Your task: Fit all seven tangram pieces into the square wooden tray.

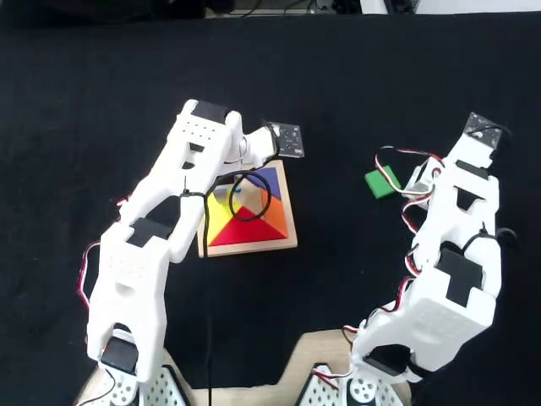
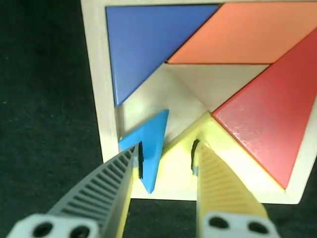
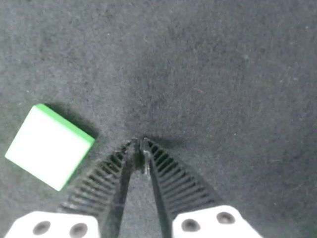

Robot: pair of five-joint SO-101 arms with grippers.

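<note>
1. Square wooden tray [image 2: 94,74]: lies on the black cloth-covered table [image 1: 101,85], under the left arm's wrist.
2. Large dark blue triangle [image 2: 143,44]: flat in one corner of the tray, one edge against the rim.
3. Orange piece [image 2: 237,34]: flat in the tray, touching the dark blue triangle along a slanted edge.
4. Large red triangle [image 2: 267,119]: flat in the tray, beside the orange piece.
5. Yellow triangle [image 2: 181,168]: flat in the tray, its edge against the red triangle, partly under the gripper fingers.
6. Bare wood patch [image 2: 198,82]: tray floor showing in the middle, between the seated pieces.
7. Small light blue triangle [image 2: 152,141]: tilted and not seated, one tip pointing into the bare patch, the opposite tip lying across the tray rim.
8. Left gripper [image 2: 166,158]: fingers apart, low over the rim. One finger touches the light blue triangle, the other stands over the yellow triangle.
9. Green square block [image 3: 47,146]: on the cloth, well apart from the tray and near the right arm's tip.
10. Right gripper [image 3: 140,151]: fingers pressed together, holding nothing, just above the cloth beside the green square block, not touching it.
</note>
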